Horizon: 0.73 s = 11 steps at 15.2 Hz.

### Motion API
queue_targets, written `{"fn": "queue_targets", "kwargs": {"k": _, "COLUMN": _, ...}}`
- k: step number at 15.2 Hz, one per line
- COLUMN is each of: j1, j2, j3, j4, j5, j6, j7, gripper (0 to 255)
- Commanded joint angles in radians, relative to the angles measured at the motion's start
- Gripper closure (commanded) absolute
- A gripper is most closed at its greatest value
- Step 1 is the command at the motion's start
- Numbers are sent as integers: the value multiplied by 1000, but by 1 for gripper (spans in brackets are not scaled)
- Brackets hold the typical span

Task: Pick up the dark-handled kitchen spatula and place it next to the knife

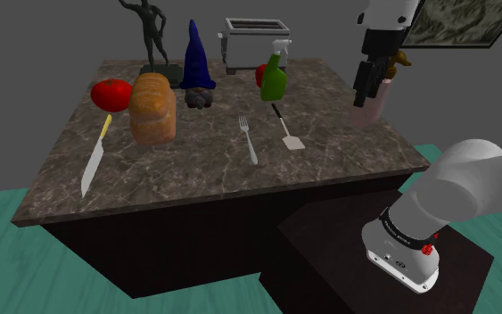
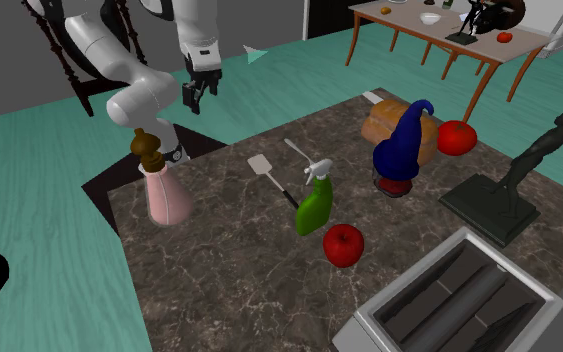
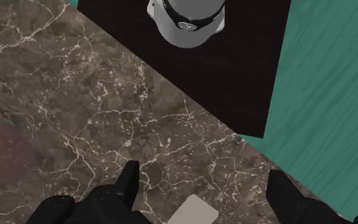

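The gripper [image 1: 365,95] hangs above the marble table [image 1: 347,161] with nothing in it. In the wrist view its black fingers [image 3: 130,181] stand wide apart over bare marble. The pale blade of the spatula [image 3: 193,214] shows low between them, untouched.

In the shoulder view the spatula [image 1: 284,127] lies flat on the table, its dark handle pointing to 11 o'clock and its pale blade to 5 o'clock. It lies just at 5 o'clock of the green spray bottle [image 1: 274,80], and the gripper is up at 2 o'clock from it, near a pink flask [image 1: 371,103] with a brown top.

The knife [image 1: 94,159] – yellow handle, pale blade – lies well apart from the spatula, at about 9 o'clock across the table. A fork [image 1: 249,139] and a loaf of bread [image 1: 152,109] lie between the two. A tomato [image 1: 111,94] sits at 12 o'clock of the knife.

In the second exterior view the gripper [image 2: 198,98] hangs at 10 o'clock from the spatula [image 2: 271,177]. The spray bottle [image 2: 315,208] stands at 5 o'clock of the spatula, with a red apple [image 2: 344,244] just beyond it.
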Motion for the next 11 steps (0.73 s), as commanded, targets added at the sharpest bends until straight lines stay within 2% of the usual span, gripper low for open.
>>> {"fn": "queue_targets", "kwargs": {"k": 1, "j1": 0, "j2": 0, "j3": 0, "j4": 0, "j5": 0, "j6": 0, "j7": 0, "gripper": 0}}
{"fn": "queue_targets", "kwargs": {"k": 11, "j1": -55, "j2": 218, "j3": 126, "j4": -77, "j5": 52, "j6": 433, "j7": 283, "gripper": 0}}
